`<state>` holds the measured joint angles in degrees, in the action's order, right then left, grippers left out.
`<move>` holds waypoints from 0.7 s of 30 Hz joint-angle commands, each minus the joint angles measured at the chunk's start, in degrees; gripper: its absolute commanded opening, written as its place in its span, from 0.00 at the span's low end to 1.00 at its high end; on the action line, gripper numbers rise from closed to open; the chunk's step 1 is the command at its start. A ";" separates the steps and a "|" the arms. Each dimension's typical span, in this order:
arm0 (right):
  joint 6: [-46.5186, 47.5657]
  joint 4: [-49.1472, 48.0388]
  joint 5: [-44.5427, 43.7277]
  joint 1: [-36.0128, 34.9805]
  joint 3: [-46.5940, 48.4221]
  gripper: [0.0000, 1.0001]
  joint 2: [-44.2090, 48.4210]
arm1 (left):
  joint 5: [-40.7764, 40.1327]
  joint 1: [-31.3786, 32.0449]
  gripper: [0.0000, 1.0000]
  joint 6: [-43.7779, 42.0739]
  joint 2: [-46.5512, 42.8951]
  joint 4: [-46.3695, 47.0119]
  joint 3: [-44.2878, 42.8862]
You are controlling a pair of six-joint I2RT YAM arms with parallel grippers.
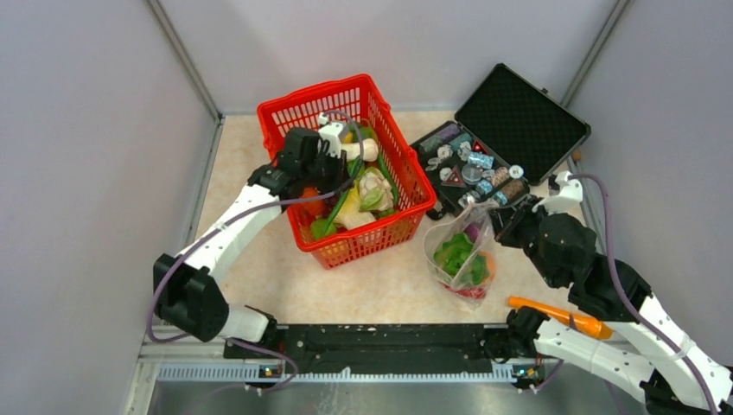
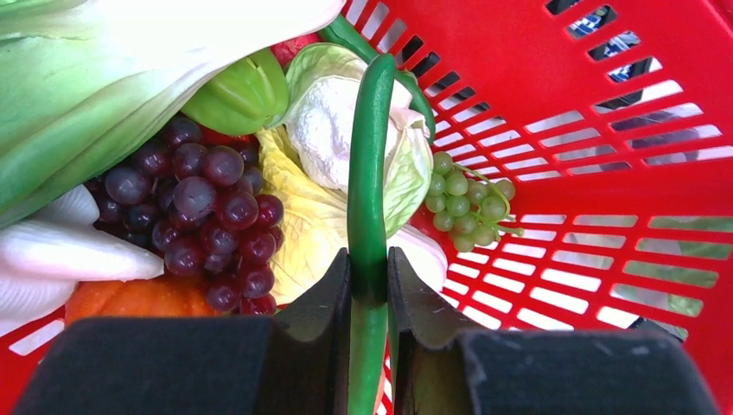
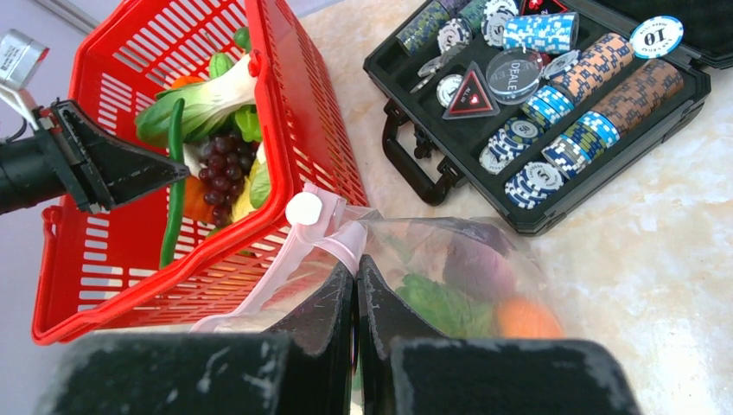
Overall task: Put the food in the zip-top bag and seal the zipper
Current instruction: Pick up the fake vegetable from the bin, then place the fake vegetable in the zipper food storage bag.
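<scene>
Left wrist view: a long green bean (image 2: 367, 147) is being squeezed between the left gripper's (image 2: 369, 259) fingers inside the red basket (image 2: 605, 52), while the zip-top bag (image 1: 449, 251), lying just beside basket and poker-chip case (image 1: 523, 121), is being pinched at its top edge by the right gripper (image 3: 355, 268).

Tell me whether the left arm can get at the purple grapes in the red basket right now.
Probably not yet: the left gripper is shut on the long green bean. The purple grapes lie mostly uncovered right beside it, reachable once it lets go.
</scene>
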<state>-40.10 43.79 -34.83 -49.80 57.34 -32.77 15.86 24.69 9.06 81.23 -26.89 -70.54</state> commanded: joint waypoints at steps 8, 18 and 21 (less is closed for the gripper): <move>-0.99 -3.90 0.61 0.32 -0.50 0.00 0.72 | 7.94 0.01 0.00 9.73 -20.17 28.49 10.66; -1.25 -5.90 2.04 0.32 -1.47 0.00 0.02 | 24.47 6.25 0.02 28.59 -24.03 65.08 15.97; -1.23 -6.36 2.51 0.34 -1.44 0.00 -0.24 | 25.33 10.96 0.01 26.21 -22.69 68.87 15.52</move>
<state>-40.75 41.15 -33.30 -49.80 55.86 -32.64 35.64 30.98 32.64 57.10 26.63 -55.35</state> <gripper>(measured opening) 0.004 0.180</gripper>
